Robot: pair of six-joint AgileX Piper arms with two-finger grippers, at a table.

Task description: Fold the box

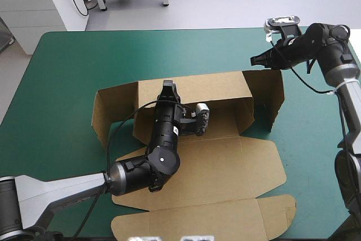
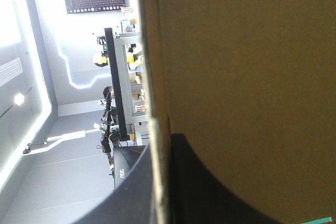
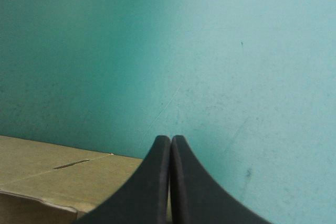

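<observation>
The brown box (image 1: 225,167) lies mid-table, its back wall (image 1: 208,86) and both end flaps standing and its lid panel flat toward the front edge. My left gripper (image 1: 168,86) reaches over the box floor to the top of the back wall. In the left wrist view the wall's edge (image 2: 157,77) runs between my black fingers (image 2: 210,192), so the left gripper (image 2: 157,148) is shut on the box. My right gripper (image 1: 255,60) hovers just beyond the right end flap (image 1: 271,91), shut and holding nothing. The right wrist view shows this gripper (image 3: 170,141) over the teal-green cover (image 3: 236,51), with a box edge (image 3: 52,177) beside it.
Teal-green cover (image 1: 67,77) surrounds the box, widest beyond the back wall and at the left. A white cabinet (image 1: 34,4) stands off the table's far left corner. The right arm (image 1: 344,83) runs along the table's right edge.
</observation>
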